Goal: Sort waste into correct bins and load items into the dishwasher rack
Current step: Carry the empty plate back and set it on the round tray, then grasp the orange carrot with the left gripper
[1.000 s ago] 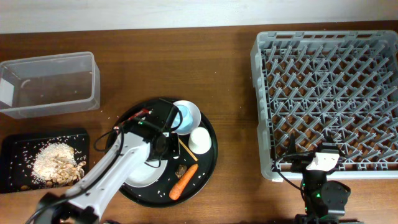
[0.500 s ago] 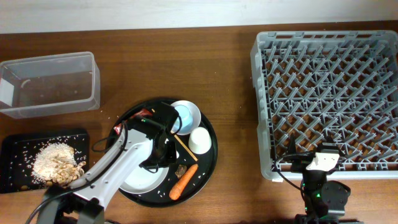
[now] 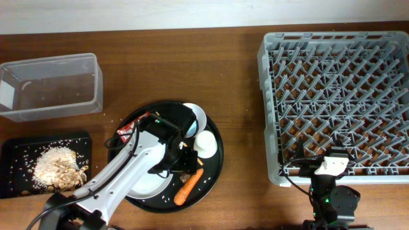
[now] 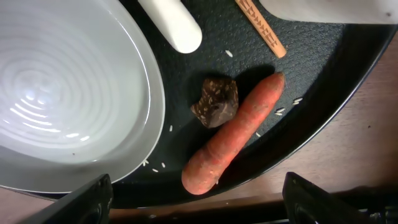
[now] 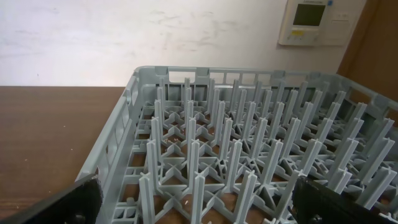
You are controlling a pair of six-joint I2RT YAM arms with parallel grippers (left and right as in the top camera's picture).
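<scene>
My left gripper [image 4: 199, 210] is open over the round black tray's front right part. Its fingers [image 4: 87, 200] stand wide on either side of the orange carrot's [image 4: 233, 134] near end, and they hold nothing. A brown scrap [image 4: 216, 102] lies against the carrot, beside the white plate [image 4: 68, 106]. In the overhead view the cream cup [image 3: 205, 142] and small white bowl [image 3: 197, 115] sit behind the gripper, and the red-and-white wrapper [image 3: 131, 126] lies at the tray's left. The arm largely hides the light-blue cup. My right gripper [image 5: 199, 214] is open and empty before the grey dishwasher rack [image 3: 339, 96].
A clear tub [image 3: 51, 86] stands at the back left. In front of it a flat black tray [image 3: 13, 153] holds rice with brown scraps [image 3: 57, 167]. A brown stick [image 4: 261, 28] and a white handle [image 4: 171, 22] lie on the round tray [image 3: 214, 169].
My left gripper has opened from shut and moved right and toward the front of the round tray, to the carrot. The right arm has not moved.
</scene>
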